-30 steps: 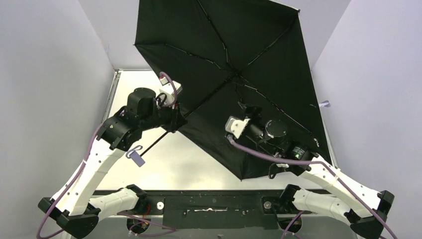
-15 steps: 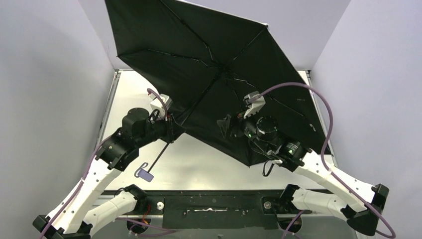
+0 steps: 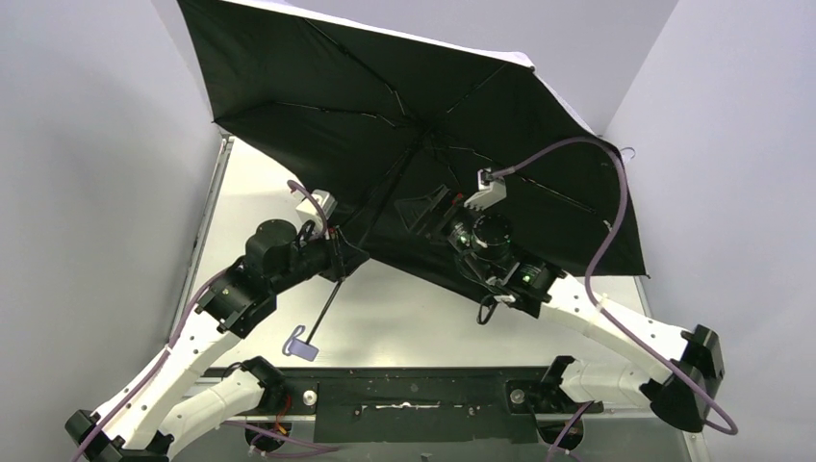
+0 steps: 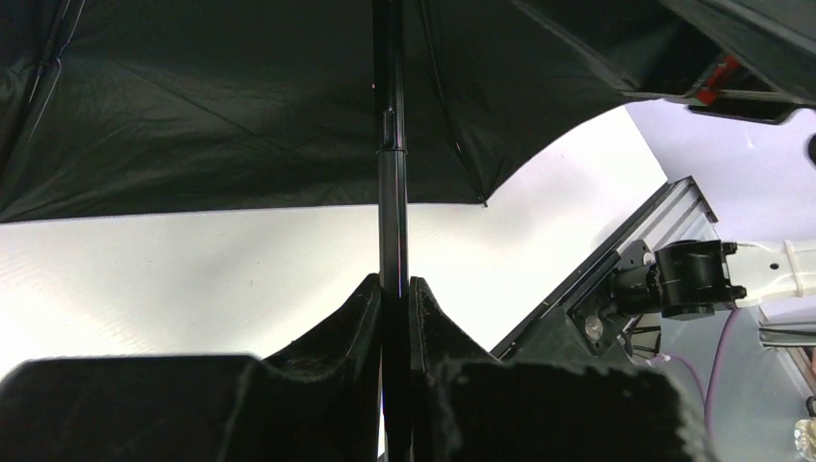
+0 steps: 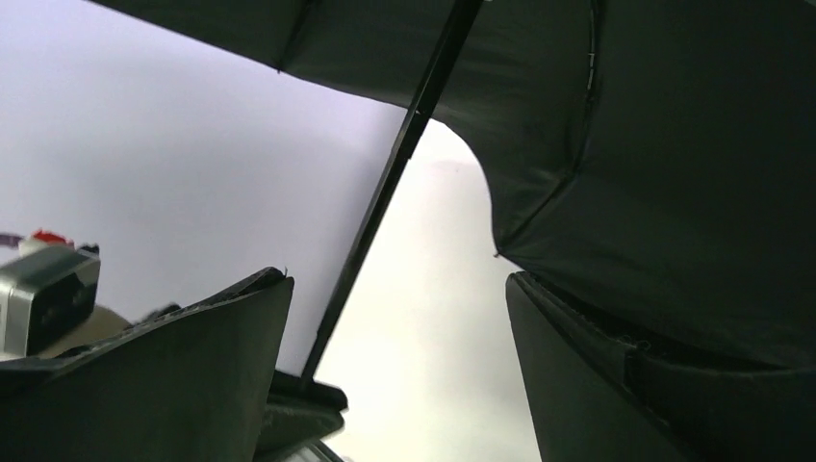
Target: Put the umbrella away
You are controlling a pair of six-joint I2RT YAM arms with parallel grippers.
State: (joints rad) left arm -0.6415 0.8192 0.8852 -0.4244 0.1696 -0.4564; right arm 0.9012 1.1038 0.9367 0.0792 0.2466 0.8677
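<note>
The umbrella is open, its black lining facing the top camera and a pale edge along its far rim. Its black shaft slants down from the hub to my left gripper, which is shut on it. Below that grip the lavender handle hangs over the table. In the left wrist view the shaft runs straight up from my shut left gripper. My right gripper sits open under the canopy beside the shaft. In its own view the right gripper holds nothing, and the shaft passes close to its left finger.
The umbrella canopy covers the table's far and right parts. Pale walls close in on the left, right and back. A black rail with the arm bases runs along the near edge. Bare white tabletop lies between the arms.
The canopy has swung left and tilted flatter. My right gripper has opened wider and moved up-left toward the shaft. The handle has drifted right and nearer with the left arm.
</note>
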